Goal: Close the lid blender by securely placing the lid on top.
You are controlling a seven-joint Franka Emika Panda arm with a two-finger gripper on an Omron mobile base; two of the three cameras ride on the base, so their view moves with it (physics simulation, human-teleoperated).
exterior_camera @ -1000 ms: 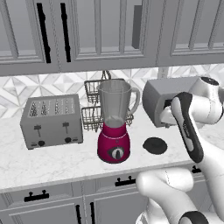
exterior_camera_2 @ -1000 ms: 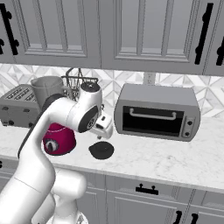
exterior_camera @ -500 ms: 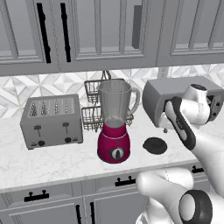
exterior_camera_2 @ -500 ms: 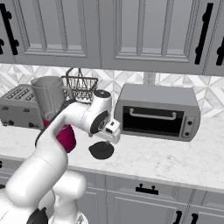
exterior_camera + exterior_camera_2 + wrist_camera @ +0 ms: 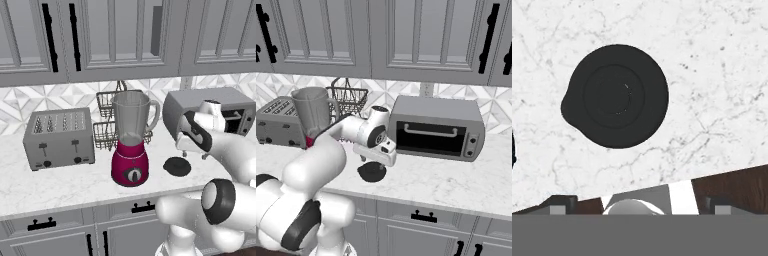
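round black lid (image 5: 615, 96), slightly domed, flat on marble counter (image 5: 712, 75)

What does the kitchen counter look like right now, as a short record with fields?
lid: black disc flat on the marble counter, right of the blender
blender: jar open, no lid, magenta base
pincer: above the lid, not touching it; open or shut unclear
left of blender: silver toaster
behind blender: wire basket
right of lid: toaster oven
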